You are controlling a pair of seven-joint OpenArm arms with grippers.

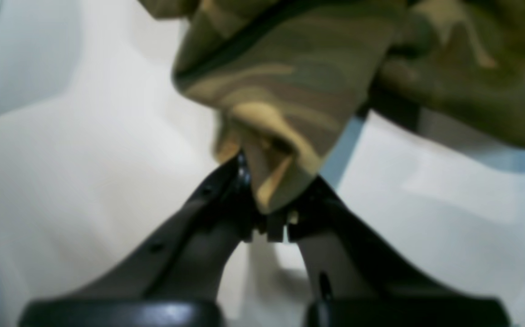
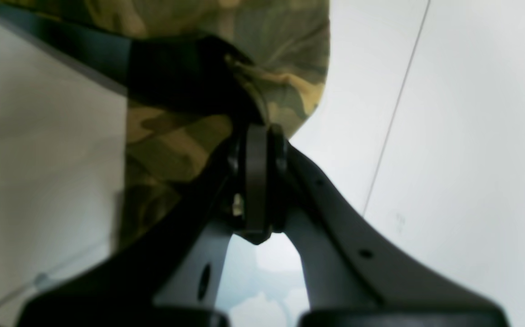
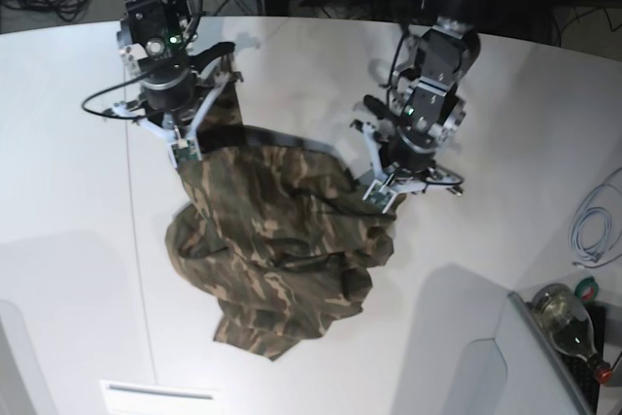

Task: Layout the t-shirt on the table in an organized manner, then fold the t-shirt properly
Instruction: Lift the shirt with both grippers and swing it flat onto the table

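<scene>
On the left of the base view, the right pincer (image 3: 185,151) is closed tight on a fold of the t-shirt (image 3: 277,250); its wrist view shows the jaws pressed together with camouflage cloth gathered at the tips. The shirt hangs from that grip and spreads across the middle of the white surface (image 3: 78,191), rumpled and bunched, with its lower part lying in a heap toward the near edge. On the right of the base view, the left pincer (image 3: 381,195) is nipped onto another bit of the shirt's edge; its wrist view shows a small tuck of cloth caught between nearly closed tips. The two grips stand well apart, with the upper edge of the cloth sagging between them. Judgement: the garment is light, limp and non-slippery, will drape and crease under its own weight, and carries no breakage risk. It is not yet laid flat. Best holds are seams or hems at matching corners, shoulders or bottom hem, so tension spreads evenly; which parts are now held cannot be told. A shallow pinch like the left one may slip under pull.
</scene>
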